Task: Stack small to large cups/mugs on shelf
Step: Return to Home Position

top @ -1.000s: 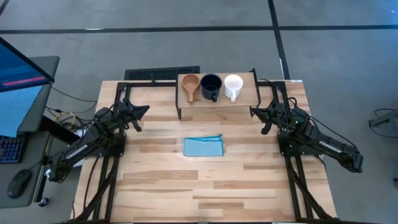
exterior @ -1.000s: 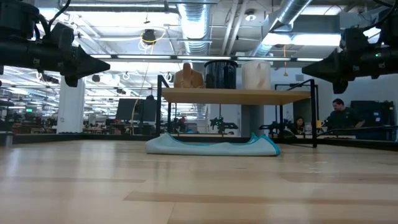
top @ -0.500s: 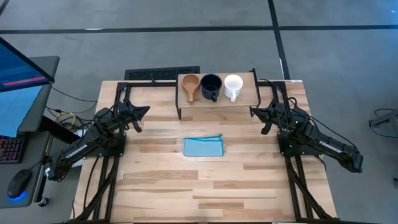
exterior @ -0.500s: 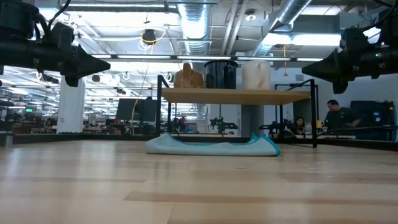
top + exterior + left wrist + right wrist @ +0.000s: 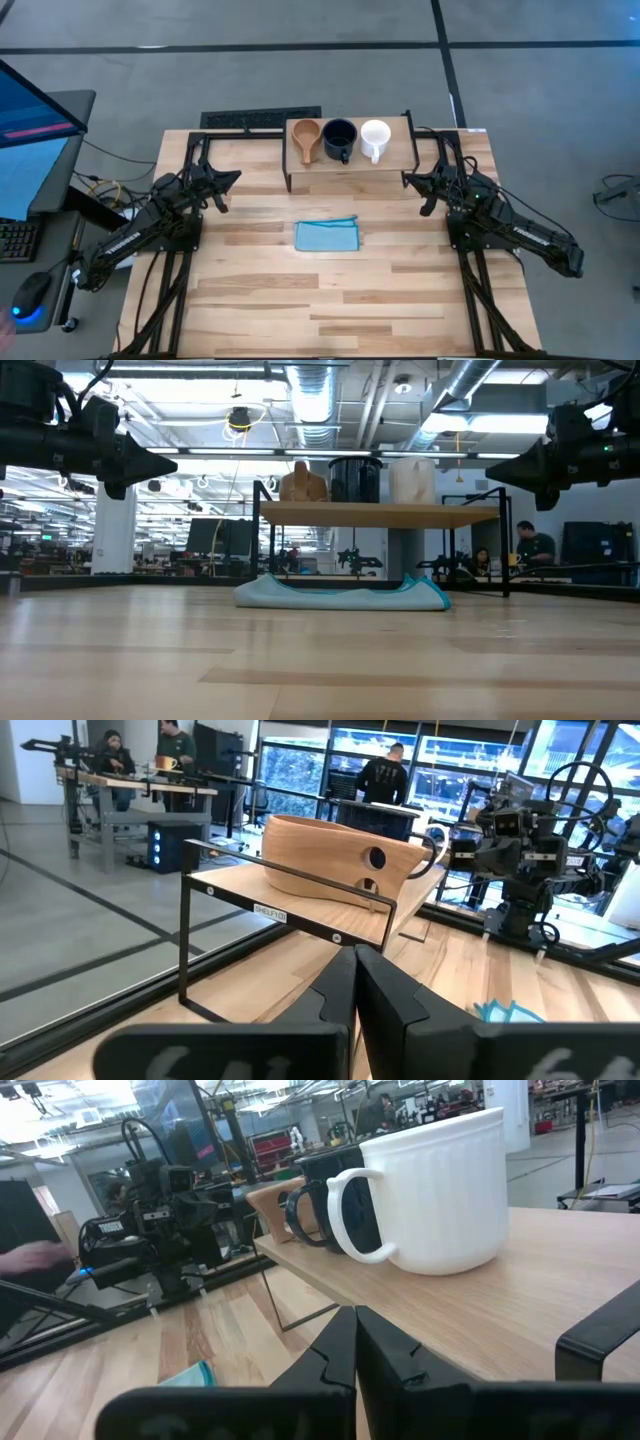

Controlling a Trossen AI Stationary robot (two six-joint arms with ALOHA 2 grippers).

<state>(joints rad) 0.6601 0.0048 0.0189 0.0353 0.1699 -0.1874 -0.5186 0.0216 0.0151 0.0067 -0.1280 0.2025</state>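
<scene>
Pale wooden worktop (image 5: 330, 290) carried the shelf (image 5: 350, 162) at its 12 o'clock edge, where the tan wooden cup (image 5: 306, 134), navy mug (image 5: 339, 134) and white mug (image 5: 375, 134) stood side by side from 9 to 3 o'clock. A blue cloth (image 5: 327, 236) lay at the shelf's 6 o'clock. The left tool (image 5: 234, 177) hung at its 9 o'clock and the right tool (image 5: 407, 180) at 3 o'clock, each pressed together.

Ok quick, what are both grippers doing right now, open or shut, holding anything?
Left gripper: fingers shut, empty, in the air left of the shelf.
Right gripper: fingers shut, empty, in the air right of the shelf.
</scene>
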